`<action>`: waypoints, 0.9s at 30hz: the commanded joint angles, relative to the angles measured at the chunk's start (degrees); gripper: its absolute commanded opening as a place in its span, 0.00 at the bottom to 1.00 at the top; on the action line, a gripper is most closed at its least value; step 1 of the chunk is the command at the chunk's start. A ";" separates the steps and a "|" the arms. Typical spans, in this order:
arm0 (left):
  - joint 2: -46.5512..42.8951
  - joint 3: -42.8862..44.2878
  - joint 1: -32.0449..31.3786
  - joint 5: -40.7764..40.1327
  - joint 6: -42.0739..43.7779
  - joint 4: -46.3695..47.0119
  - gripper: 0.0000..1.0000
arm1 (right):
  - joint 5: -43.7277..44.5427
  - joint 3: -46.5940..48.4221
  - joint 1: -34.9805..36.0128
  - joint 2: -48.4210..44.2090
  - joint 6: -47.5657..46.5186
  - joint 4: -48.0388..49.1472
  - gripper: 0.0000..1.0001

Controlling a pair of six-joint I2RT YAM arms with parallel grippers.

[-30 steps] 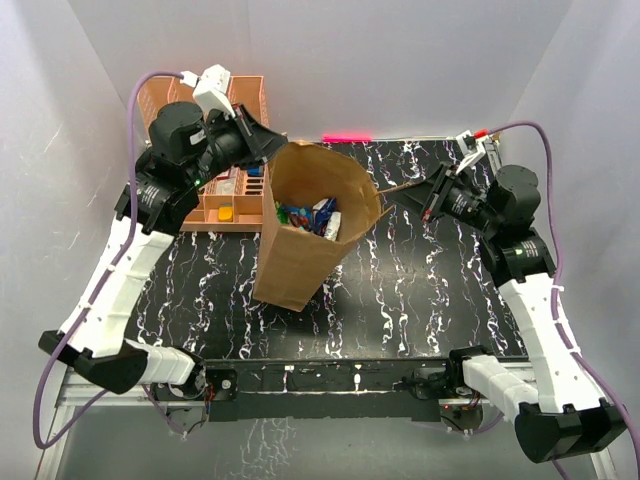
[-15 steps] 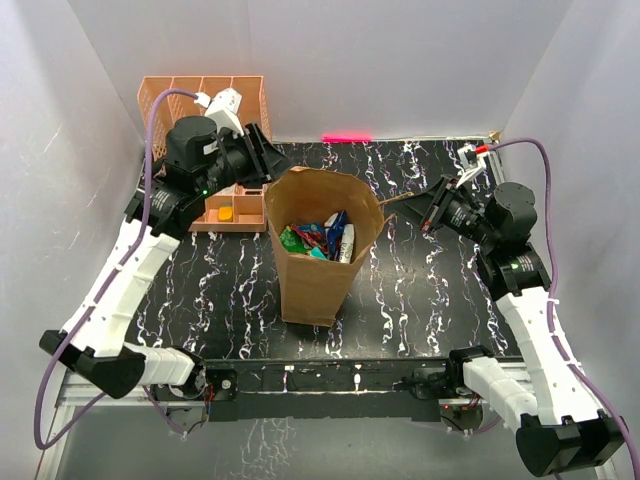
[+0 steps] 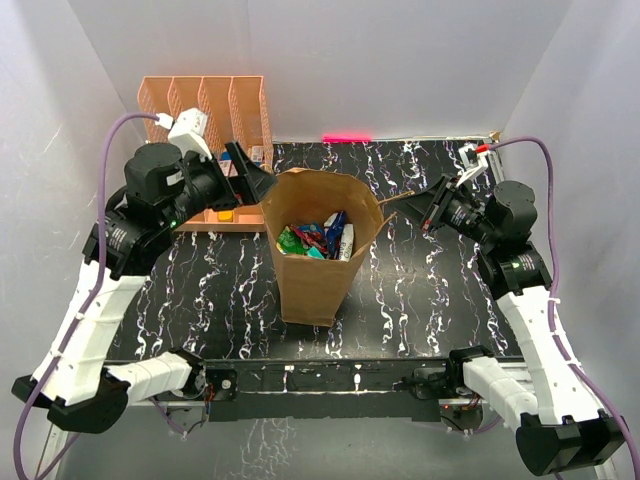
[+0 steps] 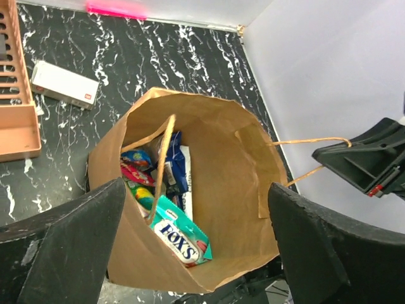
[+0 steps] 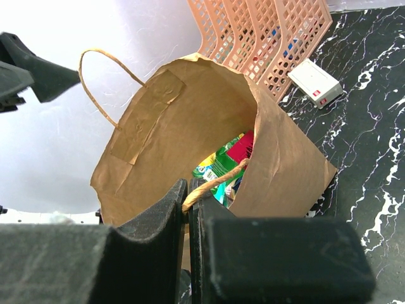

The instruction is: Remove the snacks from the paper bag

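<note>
Pretty clearly a robotics lab test cell, not anyone's home or shop. Plain white walls (image 3: 400, 60) box in one table on three sides, and the tabletop (image 3: 420, 290) is a black marble-look sheet. Two white-and-black robot arms, left arm (image 3: 95, 310) and right arm (image 3: 535, 320), are bolted to a bare metal rail (image 3: 330, 378) along the near edge, with a purple cable (image 3: 130, 116) looping off the wrist. There's a strip of pink tape (image 3: 346, 137) at the back edge. The only everyday stuff is staged props: an orange mesh rack (image 3: 205, 100) with small boxes in it, a paper bag (image 3: 315, 285) of snack packs and a small white box.
</note>
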 commanded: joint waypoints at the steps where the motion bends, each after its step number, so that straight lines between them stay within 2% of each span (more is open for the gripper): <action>1: -3.69 -6.39 0.07 1.18 -1.06 1.66 0.96 | 0.99 2.91 -0.09 -1.21 -0.90 2.45 0.09; 5: -1.69 -9.39 0.07 12.29 -2.31 9.80 0.94 | 0.85 3.11 -0.15 -1.27 -1.08 2.36 0.09; 7: -0.96 -10.49 0.08 13.53 -3.33 12.93 0.93 | 0.86 3.19 -0.11 -1.45 -1.03 2.13 0.09; 12: 2.48 -11.06 0.06 20.59 -7.20 20.28 0.79 | 0.91 4.63 -0.10 -1.31 -0.83 1.27 0.09; 18: 2.29 -15.24 0.12 21.65 -10.24 24.42 0.66 | 1.44 6.25 -0.09 -0.69 -1.23 0.49 0.09; 27: 3.99 -14.92 0.08 21.64 -9.45 24.78 0.53 | 1.74 5.35 -0.09 -0.72 -1.40 0.40 0.09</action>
